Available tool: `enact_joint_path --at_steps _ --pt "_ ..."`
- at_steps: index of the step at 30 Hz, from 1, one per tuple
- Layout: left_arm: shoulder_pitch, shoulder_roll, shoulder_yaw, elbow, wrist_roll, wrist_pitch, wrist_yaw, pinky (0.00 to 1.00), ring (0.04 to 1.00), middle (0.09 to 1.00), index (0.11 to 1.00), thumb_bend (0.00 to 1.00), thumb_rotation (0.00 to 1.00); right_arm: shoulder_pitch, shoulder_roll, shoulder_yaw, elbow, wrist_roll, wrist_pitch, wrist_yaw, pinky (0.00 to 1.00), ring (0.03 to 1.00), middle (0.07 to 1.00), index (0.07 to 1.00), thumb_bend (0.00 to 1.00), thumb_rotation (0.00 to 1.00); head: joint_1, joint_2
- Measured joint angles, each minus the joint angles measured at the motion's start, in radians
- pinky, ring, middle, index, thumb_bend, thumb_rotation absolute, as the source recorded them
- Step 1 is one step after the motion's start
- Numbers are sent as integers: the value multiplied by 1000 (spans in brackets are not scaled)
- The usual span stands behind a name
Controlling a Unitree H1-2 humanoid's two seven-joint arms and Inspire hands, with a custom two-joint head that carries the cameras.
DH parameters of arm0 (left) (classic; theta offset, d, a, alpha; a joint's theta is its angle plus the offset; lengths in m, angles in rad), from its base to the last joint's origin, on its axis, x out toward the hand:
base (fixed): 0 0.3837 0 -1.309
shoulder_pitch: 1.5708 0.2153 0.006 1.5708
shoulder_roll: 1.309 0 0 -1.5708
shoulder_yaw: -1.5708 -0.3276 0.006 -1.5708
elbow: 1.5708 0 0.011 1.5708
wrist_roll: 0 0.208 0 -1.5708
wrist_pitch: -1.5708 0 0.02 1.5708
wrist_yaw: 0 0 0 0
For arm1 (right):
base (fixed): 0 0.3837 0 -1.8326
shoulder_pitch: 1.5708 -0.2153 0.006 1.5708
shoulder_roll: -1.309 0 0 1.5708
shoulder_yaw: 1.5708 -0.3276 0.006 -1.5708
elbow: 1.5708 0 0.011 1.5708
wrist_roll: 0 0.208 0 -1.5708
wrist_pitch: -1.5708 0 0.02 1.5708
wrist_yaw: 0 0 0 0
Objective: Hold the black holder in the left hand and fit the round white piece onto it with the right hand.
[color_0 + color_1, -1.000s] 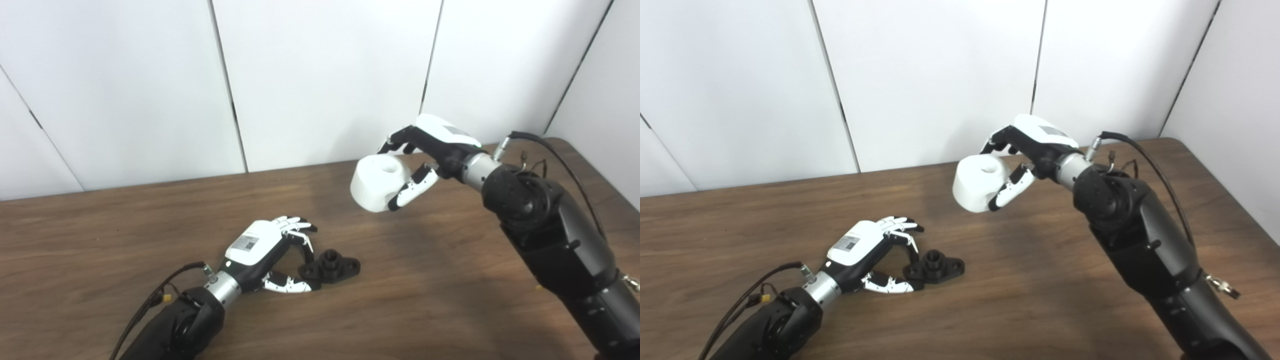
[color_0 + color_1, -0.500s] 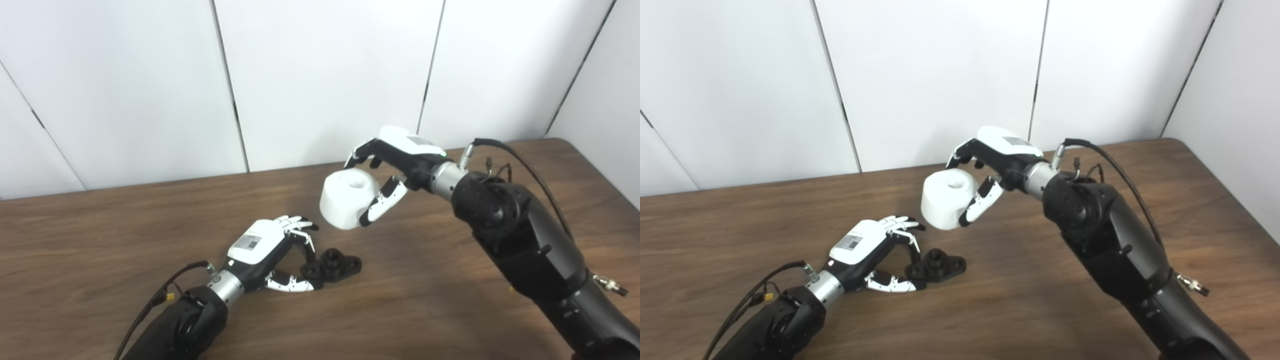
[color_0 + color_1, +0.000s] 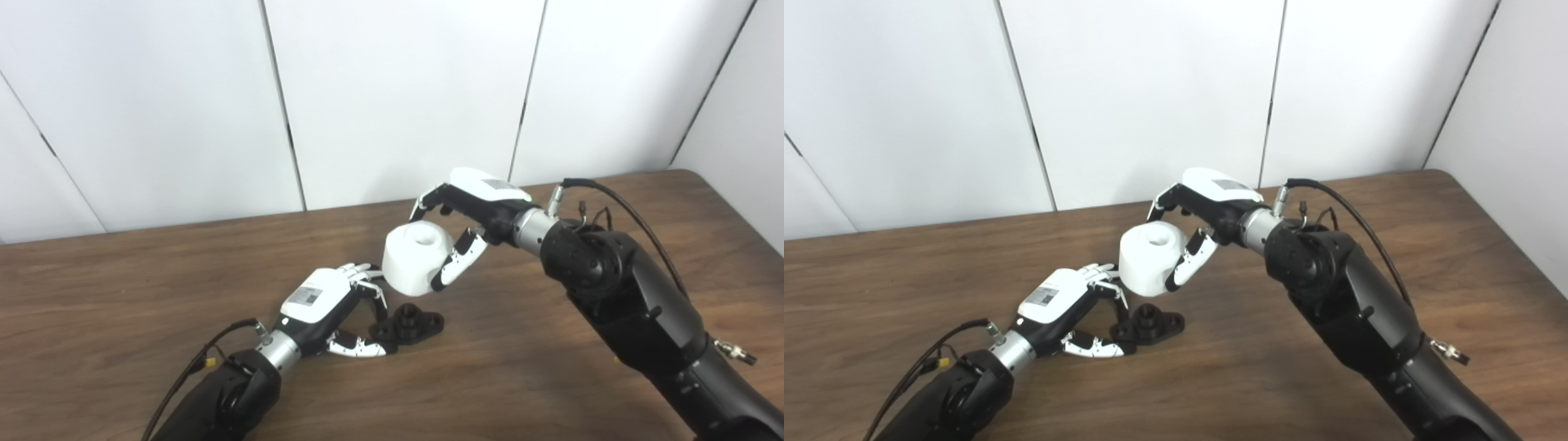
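The right hand (image 3: 468, 208) reaches in from the right, fingers and thumb wrapped around the round white piece (image 3: 416, 257), carrying it in the air above the black holder (image 3: 409, 323). The left hand (image 3: 327, 306) lies low on the wooden table (image 3: 122, 294), fingers and thumb pinching the holder's left end, which rests on the wood. White wall panels (image 3: 398, 92) stand behind. Compared with a second ago, the white piece has come leftward and lower, nearer the holder.
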Motion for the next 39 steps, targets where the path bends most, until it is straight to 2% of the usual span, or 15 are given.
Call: enact_joint_path --at_steps 14,36,39 --pt "1 0 -6 -20 1 31 -13 946 922 861 483 524 69 2 1 22 2 -3 -3 14 765 818 747 480 523 135 9 14" --pt "1 -4 -6 -25 2 41 -20 937 922 865 483 525 69 14 27 54 34 -4 -7 25 790 825 760 480 523 134 21 20" --pt "4 -4 -6 -41 5 60 -31 944 926 867 483 524 70 14 27 55 36 -4 -7 25 788 827 759 480 523 134 20 22"
